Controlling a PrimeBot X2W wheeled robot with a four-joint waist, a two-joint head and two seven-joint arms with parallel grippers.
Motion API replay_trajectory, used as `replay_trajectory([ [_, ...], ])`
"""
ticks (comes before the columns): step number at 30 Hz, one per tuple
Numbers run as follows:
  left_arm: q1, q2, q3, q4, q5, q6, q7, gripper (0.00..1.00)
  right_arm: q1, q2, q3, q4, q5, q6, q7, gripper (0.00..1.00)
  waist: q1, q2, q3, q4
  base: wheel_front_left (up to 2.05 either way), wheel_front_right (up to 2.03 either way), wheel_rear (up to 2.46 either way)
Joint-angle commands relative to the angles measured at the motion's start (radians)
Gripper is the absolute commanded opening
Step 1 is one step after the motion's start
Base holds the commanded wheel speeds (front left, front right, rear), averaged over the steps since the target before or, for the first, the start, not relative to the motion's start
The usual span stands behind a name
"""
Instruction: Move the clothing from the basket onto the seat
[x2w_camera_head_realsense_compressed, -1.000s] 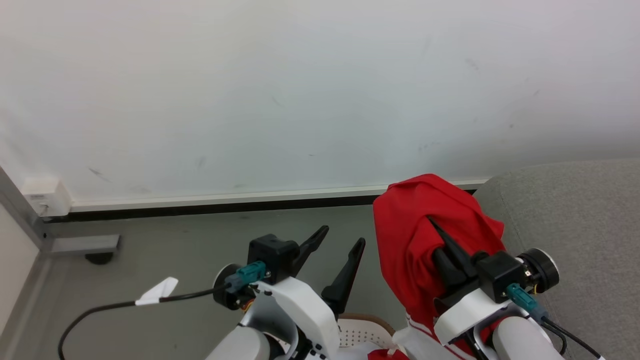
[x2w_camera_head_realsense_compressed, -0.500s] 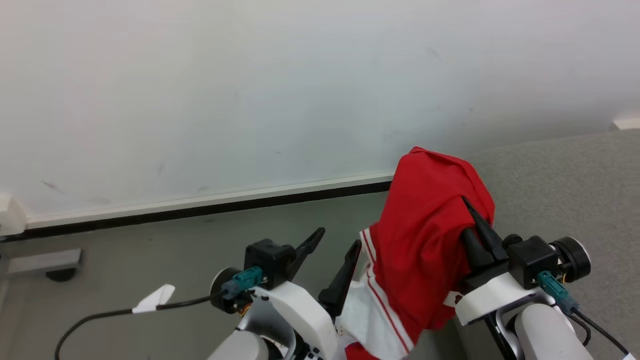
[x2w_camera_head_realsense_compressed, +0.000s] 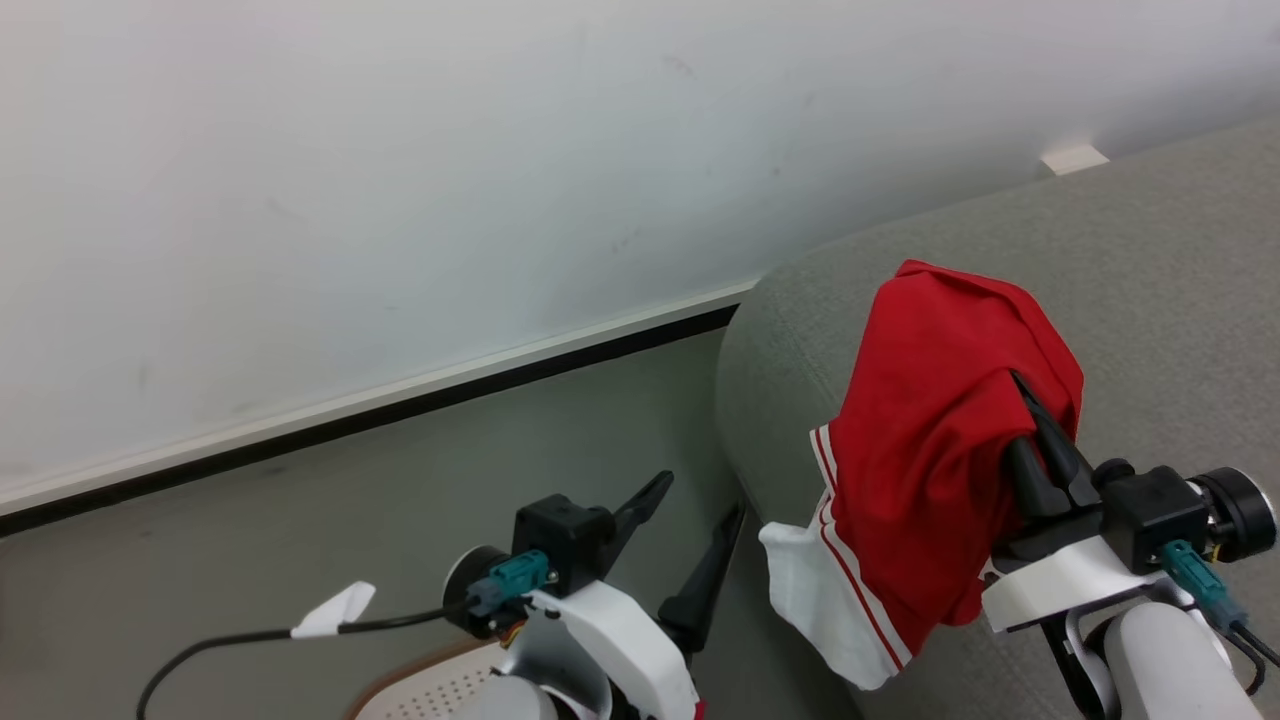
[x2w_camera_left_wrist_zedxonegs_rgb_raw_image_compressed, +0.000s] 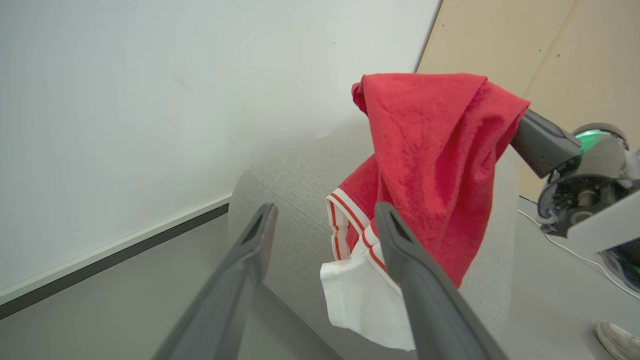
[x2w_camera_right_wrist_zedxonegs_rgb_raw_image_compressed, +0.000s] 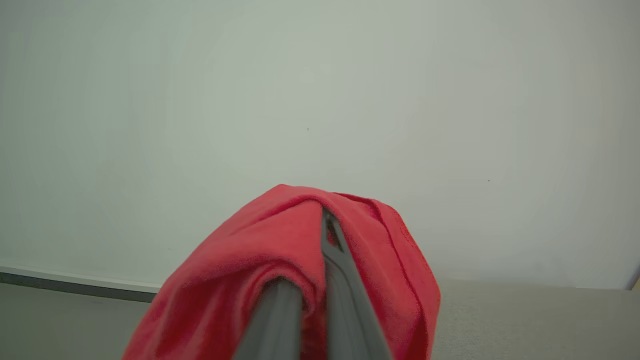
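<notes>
Where the white wall (x2w_camera_head_realsense_compressed: 400, 150) meets the grey floor (x2w_camera_head_realsense_compressed: 300, 520) along a dark skirting strip, the seat (x2w_camera_head_realsense_compressed: 1150, 260) occupies the right of the head view, its rounded end facing the floor.

The clothing (x2w_camera_head_realsense_compressed: 930, 440), a red garment with white stripe trim, hangs in front of that rounded end of the seat. Its long axis runs roughly vertical: the bunched red portion is uppermost, and the white-trimmed hem (x2w_camera_left_wrist_zedxonegs_rgb_raw_image_compressed: 360, 295) points downward. Whether the hem touches the upholstery cannot be determined.

The basket (x2w_camera_head_realsense_compressed: 440, 685) lies at the lower edge of the head view, partly under the left arm, well apart from the garment; its brown rim and perforated white wall are visible.

The right gripper (x2w_camera_head_realsense_compressed: 1035, 440) has its fingers (x2w_camera_right_wrist_zedxonegs_rgb_raw_image_compressed: 345, 290) closed together on the upper fold of the garment, with fabric draped over both sides of them. The left gripper (x2w_camera_head_realsense_compressed: 700, 495) has its fingers spread wide apart, holds nothing, and stands just beside the hanging hem.
</notes>
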Motion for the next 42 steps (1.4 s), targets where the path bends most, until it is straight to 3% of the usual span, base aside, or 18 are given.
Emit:
replay_trajectory([
  [1, 0.005, 0.001, -0.004, 0.004, 0.011, -0.004, -0.012, 1.0, 0.015, -0.011, -0.011, -0.015, 0.005, -0.002, -0.003, 0.0, -0.0001, -0.0001, 0.02, -0.042, 0.0, 0.0, 0.0],
  [10, -0.003, -0.007, -0.042, 0.008, 0.022, -0.009, -0.003, 1.0, 0.076, -0.051, -0.09, -0.079, 0.02, -0.003, -0.003, 0.0, -0.0001, -0.0001, 0.057, -0.11, 0.0, 0.0, 0.0],
  [19, -0.087, 0.004, -0.072, -0.022, 0.057, -0.025, 0.032, 1.0, 0.032, -0.016, -0.192, -0.114, 0.036, -0.003, -0.003, 0.0, -0.0001, -0.0001, 0.186, -0.096, 0.0, 0.0, 0.0],
  [25, -0.203, 0.025, -0.083, -0.049, 0.098, -0.058, 0.073, 1.0, -0.136, -0.002, -0.316, -0.088, 0.052, -0.003, -0.003, 0.0, -0.0001, -0.0001, 0.357, -0.044, 0.0, 0.0, 0.0],
  [29, -0.309, 0.029, -0.088, -0.066, 0.128, -0.083, 0.102, 1.0, -0.293, -0.045, -0.411, -0.048, 0.019, -0.003, -0.003, 0.0, -0.0001, -0.0001, 0.496, 0.009, 0.0, 0.0, 0.0],
  [30, -0.382, 0.033, -0.085, -0.075, 0.15, -0.099, 0.113, 1.0, -0.418, -0.087, -0.48, 0.006, 0.005, -0.003, -0.003, 0.0, -0.0001, -0.0001, 0.589, 0.042, 0.0, 0.0, 0.0],
  [42, -0.535, -0.003, -0.08, -0.053, 0.167, -0.108, 0.087, 1.0, -0.767, -0.223, -0.748, 0.313, -0.092, -0.003, 0.009, 0.0, -0.0001, -0.0001, 0.809, 0.165, 0.0, 0.0, 0.0],
])
